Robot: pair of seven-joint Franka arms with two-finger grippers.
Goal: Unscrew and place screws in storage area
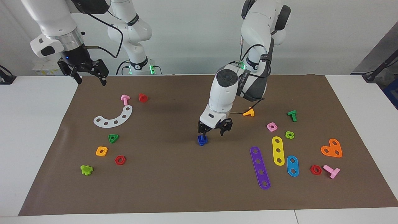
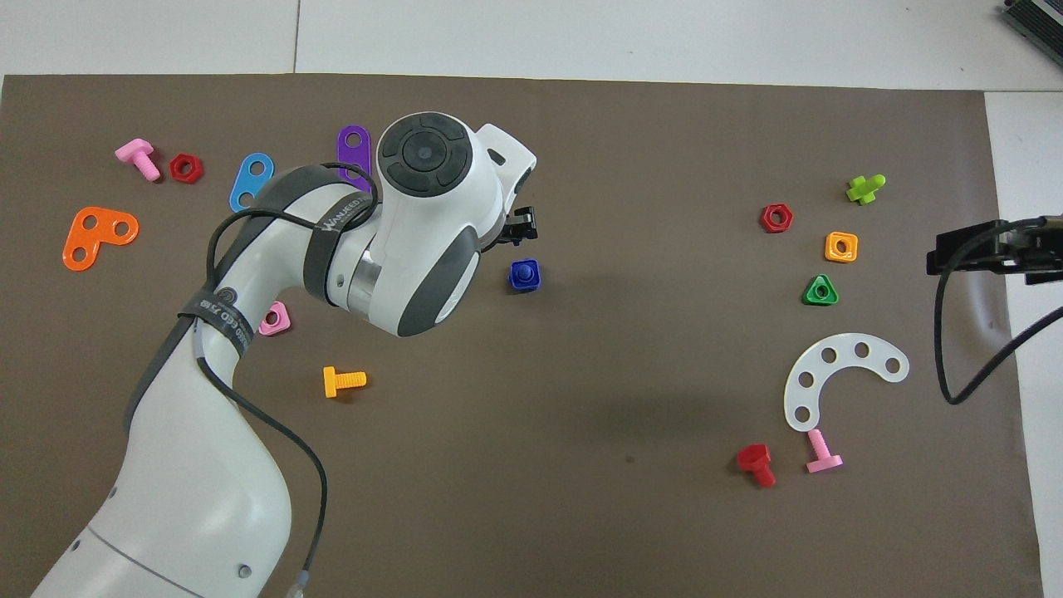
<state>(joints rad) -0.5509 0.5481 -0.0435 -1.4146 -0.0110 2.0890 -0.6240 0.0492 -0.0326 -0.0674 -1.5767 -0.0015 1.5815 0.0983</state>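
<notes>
The dark-blue screw (image 1: 202, 140) stands in its dark-blue square nut on the brown mat (image 1: 174, 183), near the middle of the table. It also shows in the overhead view (image 2: 525, 274). My left gripper (image 1: 212, 133) is open and well above the mat, with both fingers off to the side of the screw. In the overhead view the left gripper (image 2: 519, 228) is mostly hidden under its own arm. My right gripper (image 1: 91, 81) is open and empty, and waits raised over the mat's edge at the right arm's end (image 2: 955, 249).
Toward the right arm's end lie a white curved strip (image 1: 114, 118), a pink bolt (image 1: 125, 99), a red bolt (image 1: 142, 97) and several coloured nuts. Toward the left arm's end lie an orange bolt (image 1: 249, 112), a green bolt (image 1: 292, 115), purple (image 1: 260, 167), yellow and blue strips, and an orange plate (image 1: 332, 148).
</notes>
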